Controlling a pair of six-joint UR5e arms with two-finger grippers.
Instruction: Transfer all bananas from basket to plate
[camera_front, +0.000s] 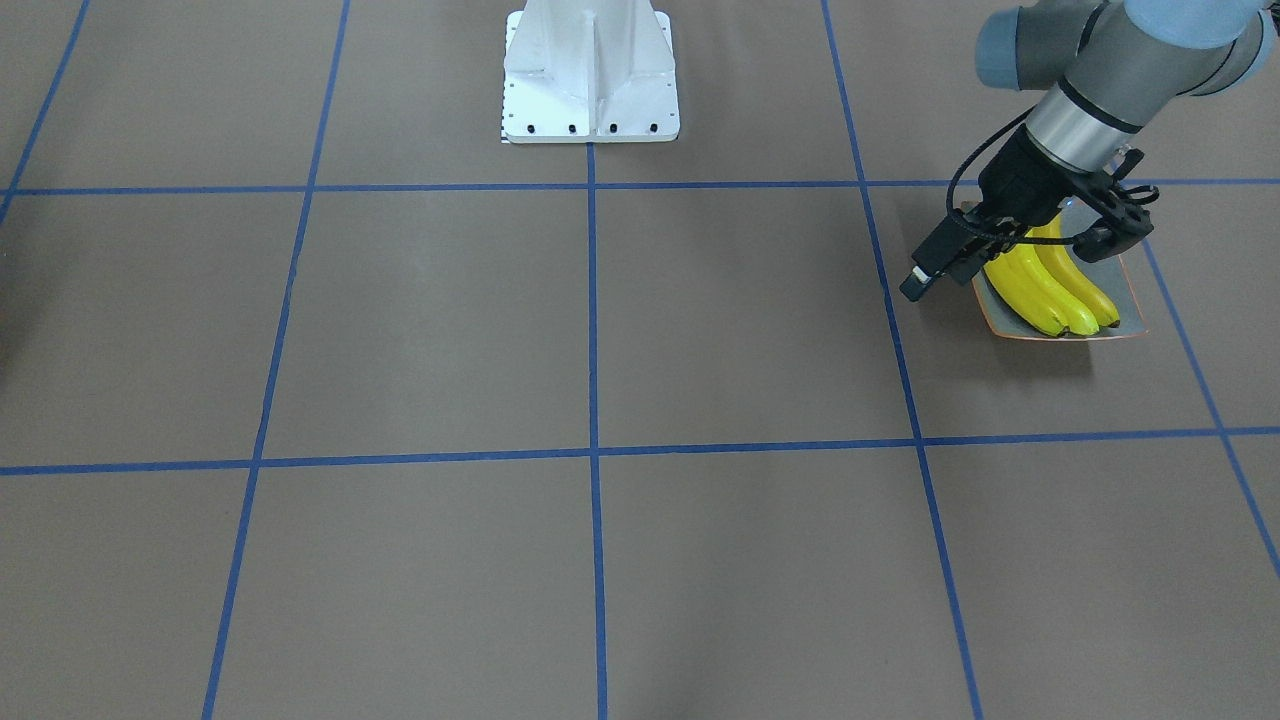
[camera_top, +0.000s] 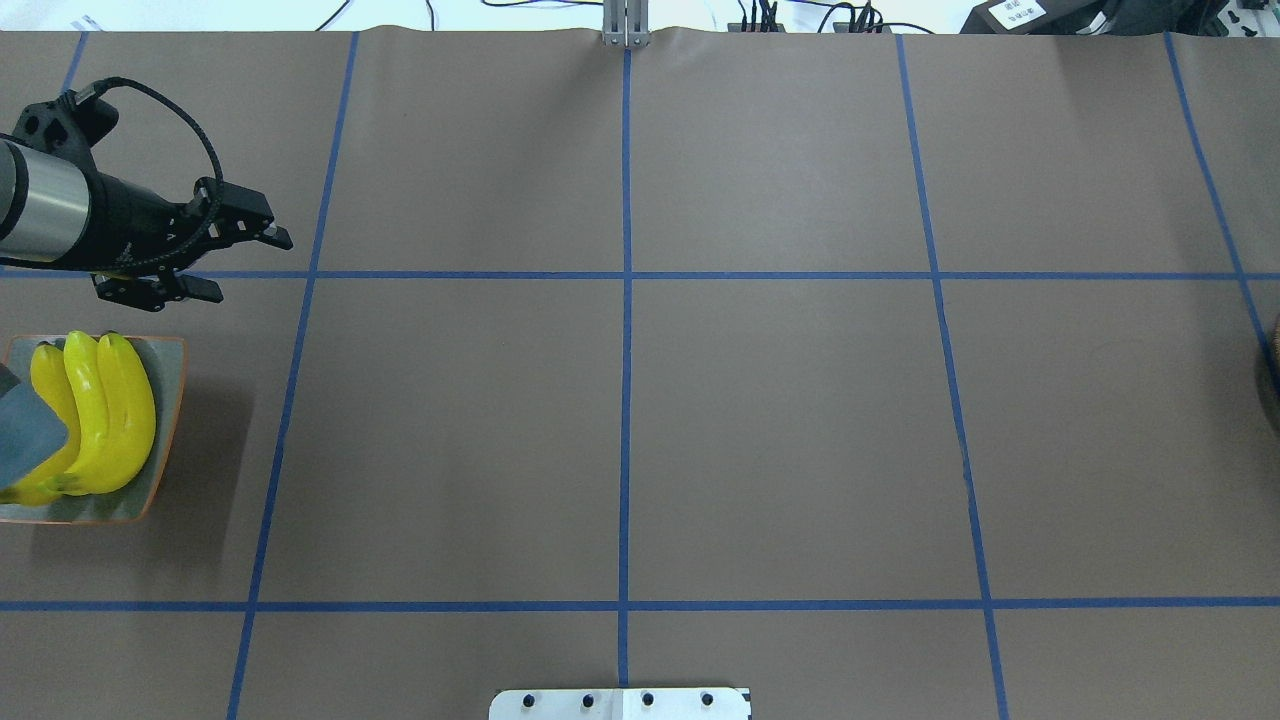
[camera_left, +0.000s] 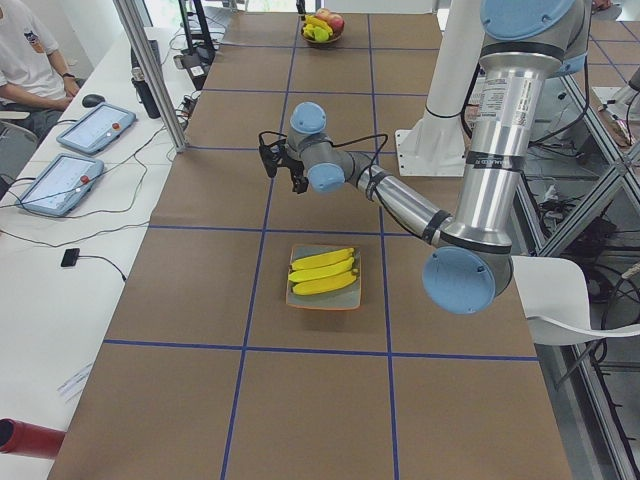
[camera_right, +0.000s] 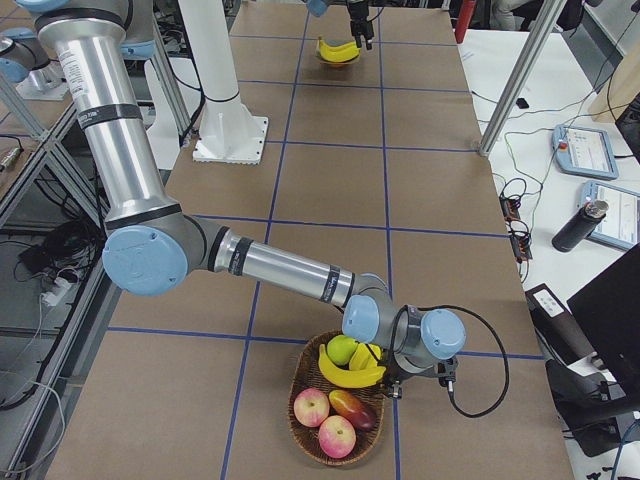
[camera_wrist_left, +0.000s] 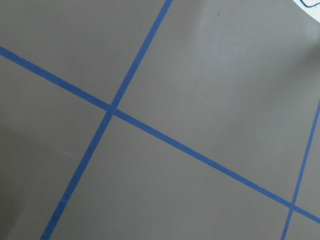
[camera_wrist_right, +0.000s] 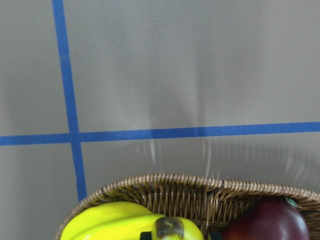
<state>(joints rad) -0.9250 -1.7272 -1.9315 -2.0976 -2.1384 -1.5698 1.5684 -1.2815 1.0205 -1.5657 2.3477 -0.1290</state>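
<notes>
Three yellow bananas (camera_top: 100, 415) side by side on grey-green plate (camera_top: 170, 385); more bananas (camera_right: 350, 377) in wicker basket (camera_wrist_right: 200, 197).

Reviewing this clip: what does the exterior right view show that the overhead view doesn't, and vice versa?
Only exterior right: what the basket holds, bananas, apples and other fruit, with the right gripper down at it. Only overhead: the left gripper open and empty, past the far side of the plate, and a clear count of three bananas on it. Both: the plate with bananas on the blue-taped table.
</notes>
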